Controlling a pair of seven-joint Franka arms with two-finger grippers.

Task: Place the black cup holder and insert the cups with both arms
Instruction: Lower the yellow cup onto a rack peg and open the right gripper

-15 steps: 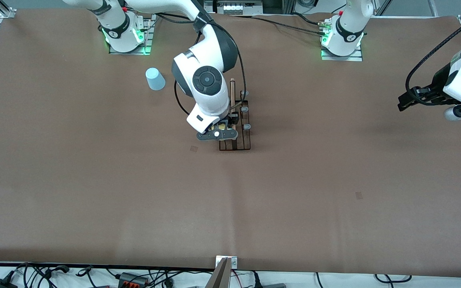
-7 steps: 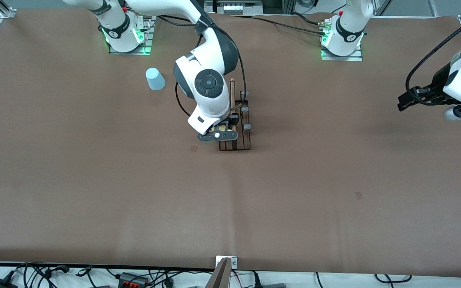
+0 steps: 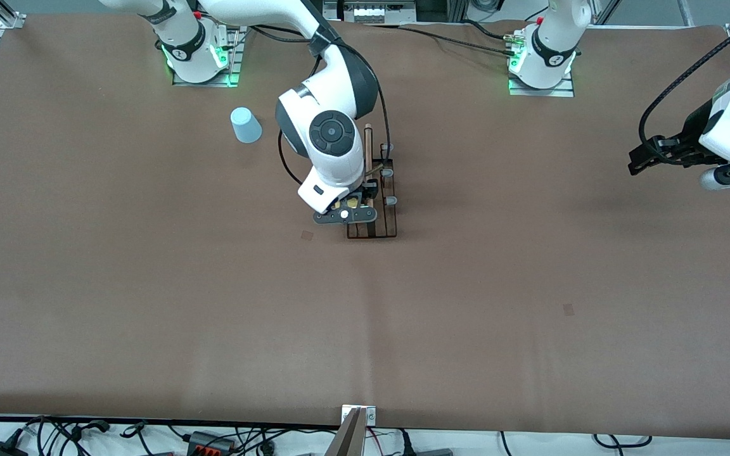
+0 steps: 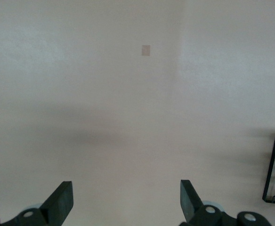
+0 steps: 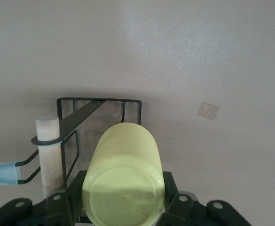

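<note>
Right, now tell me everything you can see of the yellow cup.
The yellow cup is a small, plain, pale yellow tumbler that looks like plastic, tapered with smooth unmarked sides. It is clamped between the fingers of the right gripper, its flat closed bottom turned toward the wrist camera and its mouth pointing away. It hangs over the black cup holder, beside the light wooden handle. From the front only slivers of yellow show. Whether it touches the rack cannot be told.
</note>
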